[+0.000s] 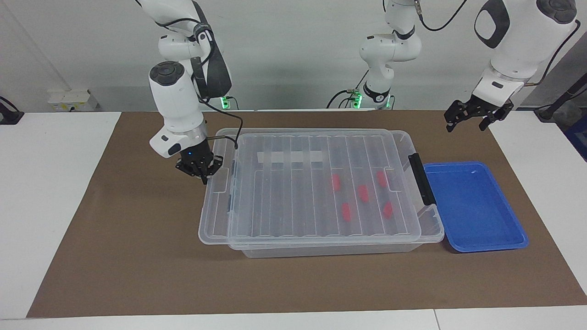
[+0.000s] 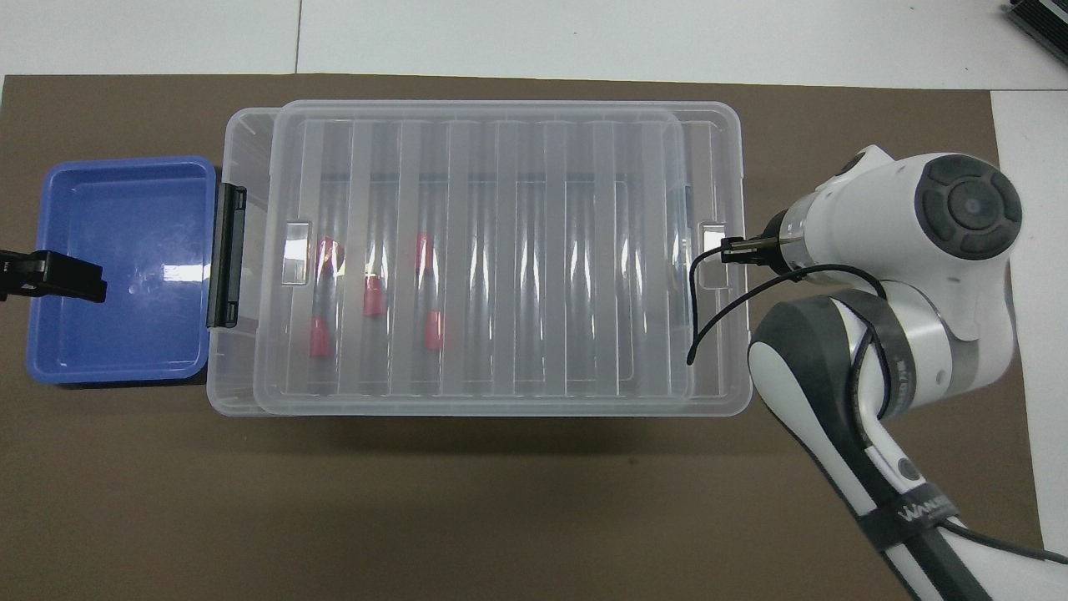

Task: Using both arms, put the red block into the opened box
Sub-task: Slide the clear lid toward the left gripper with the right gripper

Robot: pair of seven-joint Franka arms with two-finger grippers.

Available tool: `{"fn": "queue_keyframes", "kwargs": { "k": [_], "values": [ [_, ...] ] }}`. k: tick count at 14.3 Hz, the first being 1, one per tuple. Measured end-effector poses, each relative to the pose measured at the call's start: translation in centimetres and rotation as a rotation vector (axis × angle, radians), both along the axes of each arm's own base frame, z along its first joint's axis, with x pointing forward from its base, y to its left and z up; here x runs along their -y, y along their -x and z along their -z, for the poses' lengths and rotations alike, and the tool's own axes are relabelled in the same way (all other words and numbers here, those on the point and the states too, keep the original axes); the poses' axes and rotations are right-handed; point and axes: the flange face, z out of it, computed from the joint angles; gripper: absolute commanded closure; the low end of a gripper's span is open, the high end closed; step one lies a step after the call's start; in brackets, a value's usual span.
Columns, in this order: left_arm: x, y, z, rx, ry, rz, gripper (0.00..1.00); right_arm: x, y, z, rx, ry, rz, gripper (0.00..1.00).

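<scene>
Red blocks (image 1: 362,193) sit inside box (image 1: 426,229) under clear lid (image 1: 284,192): light, stiff, slick; pinch flat sides. Right hand (image 1: 202,170) pressed together at lid edge. Left hand (image 1: 472,118) spread, waiting above counter (image 1: 137,256).

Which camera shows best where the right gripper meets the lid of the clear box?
The facing view: the right gripper shows from the side, shut, its tip down at the lid edge at the right arm's end of the box. In the overhead view the arm's own wrist covers part of the gripper, so the contact is harder to see.
</scene>
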Motion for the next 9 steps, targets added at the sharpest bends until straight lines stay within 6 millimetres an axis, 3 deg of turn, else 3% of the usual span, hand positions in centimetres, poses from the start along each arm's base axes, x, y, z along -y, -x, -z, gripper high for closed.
{"fn": "queue_keyframes", "kwargs": {
  "k": [4,9],
  "values": [
    [0.0,0.0,0.0,0.000,0.000,0.000,0.00,-2.1,0.6,0.0,0.000,0.000,-0.036,0.99],
    [0.0,0.0,0.0,0.000,0.000,0.000,0.00,-2.8,0.8,0.1,-0.003,-0.003,-0.046,0.99]
  ]
}}
